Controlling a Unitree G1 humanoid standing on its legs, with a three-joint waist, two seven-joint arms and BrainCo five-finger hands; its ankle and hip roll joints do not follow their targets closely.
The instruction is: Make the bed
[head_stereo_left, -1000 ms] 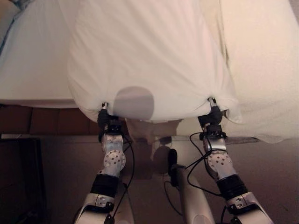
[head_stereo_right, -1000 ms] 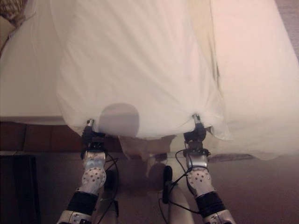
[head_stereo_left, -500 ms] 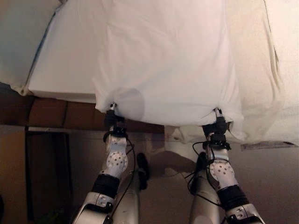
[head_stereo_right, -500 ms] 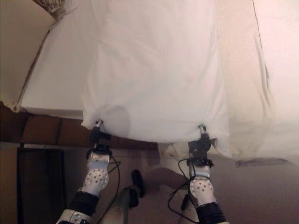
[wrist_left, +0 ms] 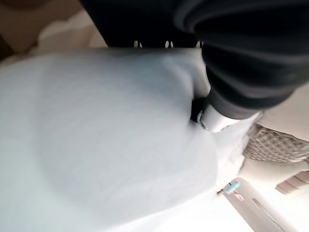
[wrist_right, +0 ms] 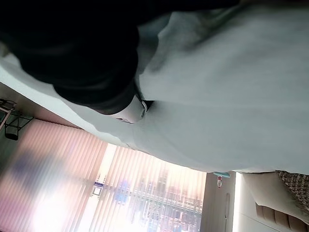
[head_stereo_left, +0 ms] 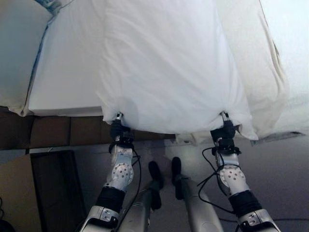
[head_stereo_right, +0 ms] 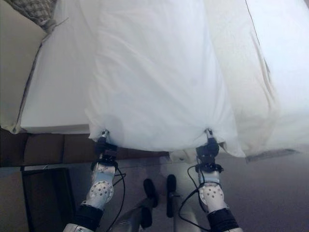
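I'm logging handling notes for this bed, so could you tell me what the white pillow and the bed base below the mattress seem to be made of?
The white pillow looks like matte woven fabric, probably cotton, over soft filling: it gathers into puckers where the left hand and right hand hold its corners. The bed base looks like brown padded upholstery, leather or leatherette, with seamed panels.

This is a bedroom. A bed (head_stereo_left: pixel 63 92) with a white fitted mattress sits on a brown padded frame (head_stereo_left: pixel 53 131), draped in a white duvet (head_stereo_left: pixel 164 67), with a patterned pillow (head_stereo_right: pixel 34 8) at its far corner. The right wrist view shows tall vertical blinds (wrist_right: pixel 145 193) glowing over a window.
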